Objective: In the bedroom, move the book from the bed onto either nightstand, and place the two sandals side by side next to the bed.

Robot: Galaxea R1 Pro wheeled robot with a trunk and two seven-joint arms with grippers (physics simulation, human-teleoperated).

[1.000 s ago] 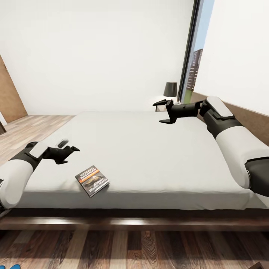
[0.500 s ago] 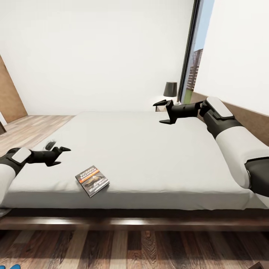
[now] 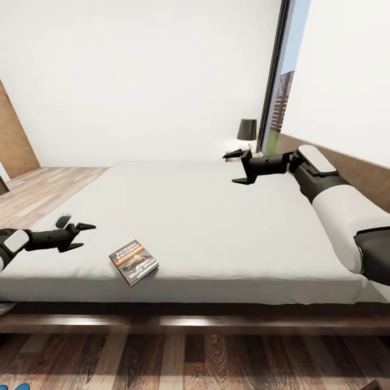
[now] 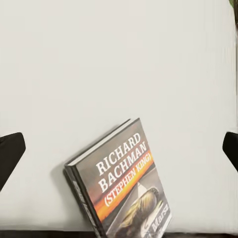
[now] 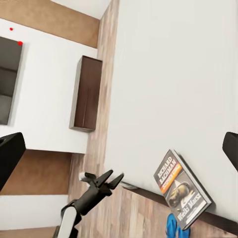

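Small dark paperback book with an orange band and white title text (image 3: 134,262) lies flat on the large off-white mattress of the dark-framed bed (image 3: 216,227), close to the near side edge, at about 7 o'clock from the mattress centre. Left hand (image 3: 81,236) hangs low over the mattress at 10 o'clock from the book, near it but apart, fingers spread open, holding nothing. Over the last second this hand has drawn back toward the bed's left edge and dropped lower; book has not moved. Right hand (image 3: 236,168) is up near the far right corner, open and empty, shifted only slightly. A sliver of bright blue sandal (image 5: 174,227) shows on the wood floor below the bed edge. Reading: the left arm seems to be lining up a low sideways approach; book grasp not yet begun.
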